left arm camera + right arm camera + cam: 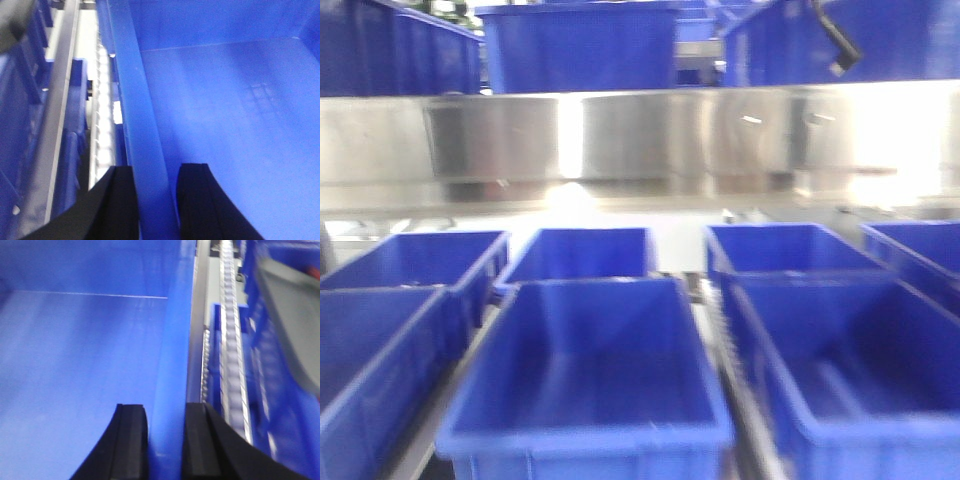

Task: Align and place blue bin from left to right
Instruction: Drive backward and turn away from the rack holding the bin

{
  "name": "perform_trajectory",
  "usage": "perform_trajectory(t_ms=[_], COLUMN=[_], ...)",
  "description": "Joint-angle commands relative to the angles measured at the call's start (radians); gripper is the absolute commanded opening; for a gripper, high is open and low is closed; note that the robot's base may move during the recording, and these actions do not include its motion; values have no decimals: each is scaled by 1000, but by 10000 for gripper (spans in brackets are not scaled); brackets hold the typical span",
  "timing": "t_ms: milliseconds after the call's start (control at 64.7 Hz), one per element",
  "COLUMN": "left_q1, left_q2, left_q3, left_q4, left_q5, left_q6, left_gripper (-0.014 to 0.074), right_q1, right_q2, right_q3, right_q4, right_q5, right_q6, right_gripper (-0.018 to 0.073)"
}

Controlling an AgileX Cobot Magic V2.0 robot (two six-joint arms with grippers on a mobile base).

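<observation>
The blue bin (590,375) sits empty in the near middle of the front view, and neither gripper shows there. In the left wrist view my left gripper (156,171) straddles the bin's left wall (142,130), one black finger (120,200) outside and the other inside, shut on that wall. In the right wrist view my right gripper (165,409) is shut on the bin's right wall (172,350), with one finger (131,440) inside over the bin's floor (75,365).
Several other empty blue bins surround it: left (370,350), back left (420,262), behind (582,252), right (860,360). A steel shelf (640,140) with more bins (580,45) crosses the back. Roller tracks (102,125) (232,340) run beside the bin.
</observation>
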Motion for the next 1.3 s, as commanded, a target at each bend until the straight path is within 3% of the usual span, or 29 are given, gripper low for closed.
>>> perform_trajectory(t_ms=[0,1282], left_q1=[-10,-8], left_q2=[-24,-24], left_q3=[-18,-18], left_q4=[-26,-27], left_q5=[-97,-97], left_q6=[18,18], left_gripper=[-17,-17], right_q1=[2,2], right_q2=[-22,-22], right_q3=[-22,-22], right_q4=[-14,-14], right_q5=[-130,-130], right_q6=[-43,-43], right_gripper=[-70,-70])
